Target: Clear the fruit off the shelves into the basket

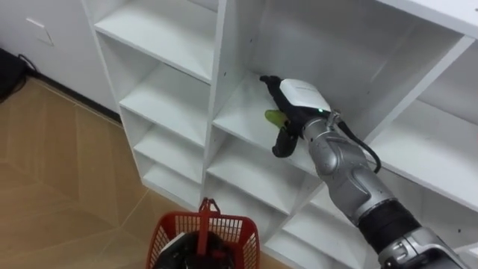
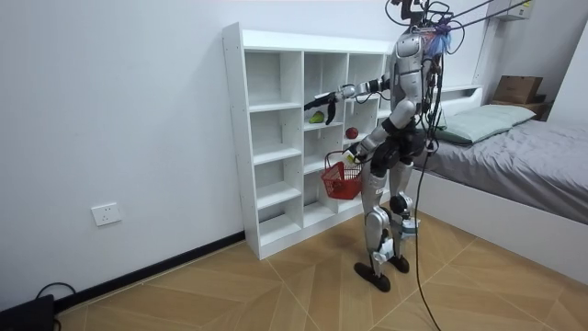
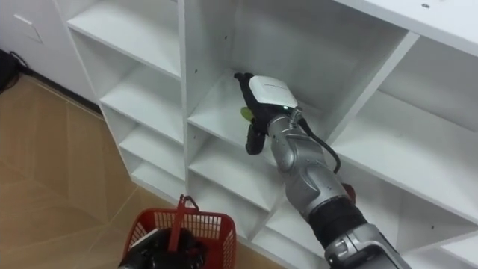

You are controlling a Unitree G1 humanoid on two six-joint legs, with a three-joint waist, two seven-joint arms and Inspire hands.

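My right hand [image 1: 297,97] reaches into a middle compartment of the white closet [image 1: 224,45], at about chest height. Its fingers and thumb are open over a small green fruit [image 1: 274,117], which is mostly hidden under the palm. The room view shows the same hand [image 2: 323,97] over the green fruit [image 2: 317,117]. A red fruit [image 2: 351,133] sits in the compartment to the right, one shelf lower. At hip height my left hand [image 2: 350,158] holds a red basket [image 1: 237,228] by its handle.
I stand close to the closet on a wooden floor [image 1: 52,187]. The other compartments [image 1: 168,97] in view hold nothing. A bed [image 2: 514,156] stands behind me at the room view's right. A wall socket [image 2: 107,214] sits low on the wall.
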